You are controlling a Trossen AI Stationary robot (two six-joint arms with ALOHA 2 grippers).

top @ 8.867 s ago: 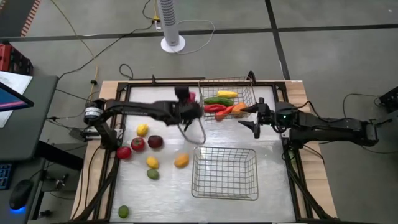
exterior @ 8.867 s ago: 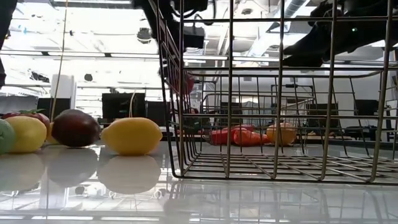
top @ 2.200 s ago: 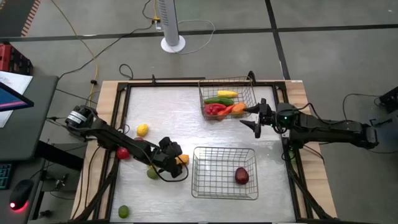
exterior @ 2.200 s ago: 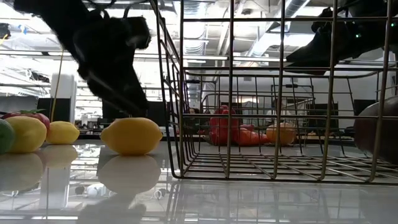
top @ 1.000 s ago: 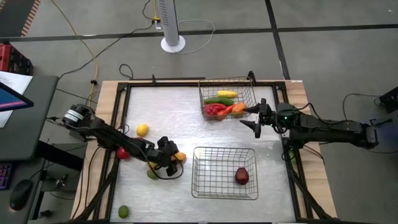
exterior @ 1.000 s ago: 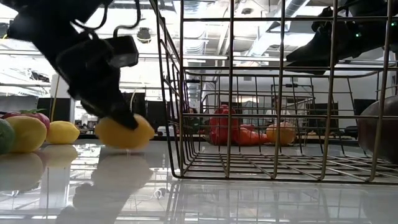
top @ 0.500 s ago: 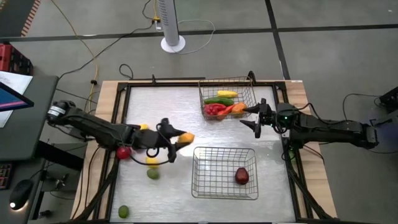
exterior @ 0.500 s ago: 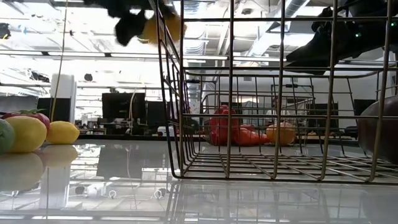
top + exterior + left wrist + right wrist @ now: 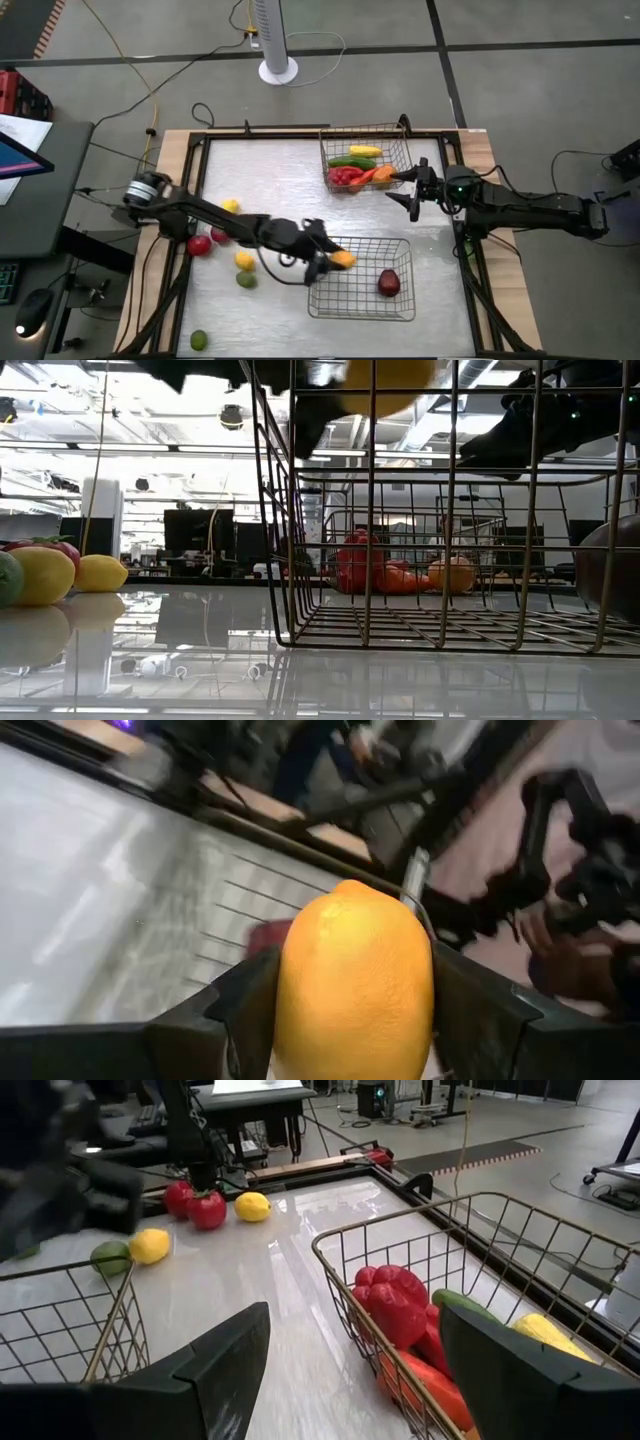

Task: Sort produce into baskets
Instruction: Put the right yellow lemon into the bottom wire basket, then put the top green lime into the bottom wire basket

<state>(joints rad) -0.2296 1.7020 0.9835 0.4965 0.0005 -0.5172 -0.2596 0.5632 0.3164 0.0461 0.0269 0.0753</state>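
My left gripper (image 9: 330, 258) is shut on an orange-yellow lemon (image 9: 344, 259) high over the left rim of the near wire basket (image 9: 400, 305). That basket holds one dark maroon fruit (image 9: 388, 284). The lemon also shows at the top of the low view (image 9: 390, 375). The far wire basket (image 9: 400, 135) holds red, green, yellow and orange produce (image 9: 352, 168). My right gripper (image 9: 404, 196) is open and empty beside the far basket's near right corner. Yellow, red and green pieces (image 9: 229, 208) (image 9: 198, 245) (image 9: 245, 280) lie on the table at the left. My left gripper pinches the lemon's two long sides (image 9: 300, 1010) between its two fingers. The fingers come from the table's left, about level, and lie along the lemon, whose pointed end (image 9: 350, 888) sticks out past them. The lemon is lifted clear, above the near basket's rim.
A yellow piece (image 9: 244, 260) and a red one (image 9: 219, 233) lie left of the near basket, and a green one (image 9: 198, 340) near the front left corner. A black frame (image 9: 300, 133) runs round the table top. There is bare table between the two baskets.
My left gripper, shut on the lemon, has lifted it off the table left of the near basket and carried it up and toward the table's right, to above that basket's left rim. My right arm has kept still.
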